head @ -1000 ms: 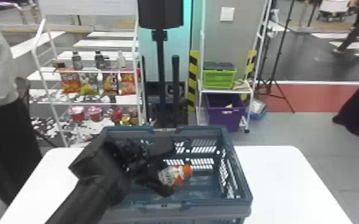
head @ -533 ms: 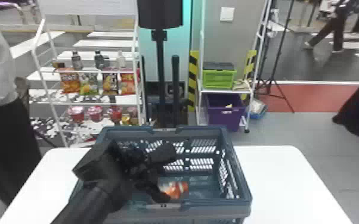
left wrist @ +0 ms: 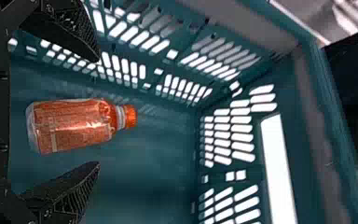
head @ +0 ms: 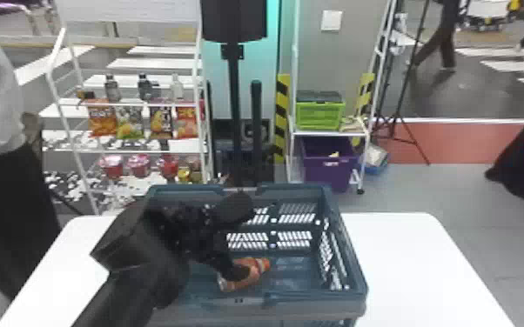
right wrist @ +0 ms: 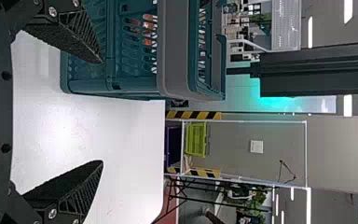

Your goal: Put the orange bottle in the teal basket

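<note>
While its two fingers stand spread with nothing clasped, the left gripper is down in the teal basket. Seen between those fingers, the orange bottle lies on the basket's floor. Placing looks done; next comes a careful lift clear. Farther to its right, the empty right gripper gapes over the white table.

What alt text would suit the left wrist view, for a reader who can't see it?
The orange bottle lies on its side inside the teal basket, between the open fingers of the left gripper, with a gap on either side. Beyond its orange cap rise the basket's slotted walls.
</note>
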Controlling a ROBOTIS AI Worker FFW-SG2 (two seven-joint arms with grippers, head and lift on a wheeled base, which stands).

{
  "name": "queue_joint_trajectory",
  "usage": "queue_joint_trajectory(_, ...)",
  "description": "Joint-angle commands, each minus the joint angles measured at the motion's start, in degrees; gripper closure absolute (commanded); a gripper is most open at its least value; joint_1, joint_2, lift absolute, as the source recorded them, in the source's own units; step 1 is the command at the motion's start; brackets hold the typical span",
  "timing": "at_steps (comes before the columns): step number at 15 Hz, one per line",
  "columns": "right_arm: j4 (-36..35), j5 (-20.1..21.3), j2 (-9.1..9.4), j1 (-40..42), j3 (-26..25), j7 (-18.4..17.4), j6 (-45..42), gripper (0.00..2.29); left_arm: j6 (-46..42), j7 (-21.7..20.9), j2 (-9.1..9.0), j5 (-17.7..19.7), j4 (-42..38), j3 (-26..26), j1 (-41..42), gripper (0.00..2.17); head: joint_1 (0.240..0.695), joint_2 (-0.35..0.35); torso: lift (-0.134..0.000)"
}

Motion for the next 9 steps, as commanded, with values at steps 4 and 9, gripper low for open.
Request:
queue_joint_trajectory(4, -0.5, 0.12, 0.0, 0.56, 0.09, 0.01, -0.48, 0.13, 9.11, 1.37, 0.21, 3.61, -22.22, 10.76, 7.17, 0.12, 0.499, 0.0, 0.0)
queue_joint_trajectory(9, -1.91, 0.12, -0.26, 1.17, 0.09, 0.01, -0.65, 0.13, 25.81, 11.3, -1.72, 18.81, -49.21, 26.14, 21.67, 0.12, 0.499, 0.0, 0.0)
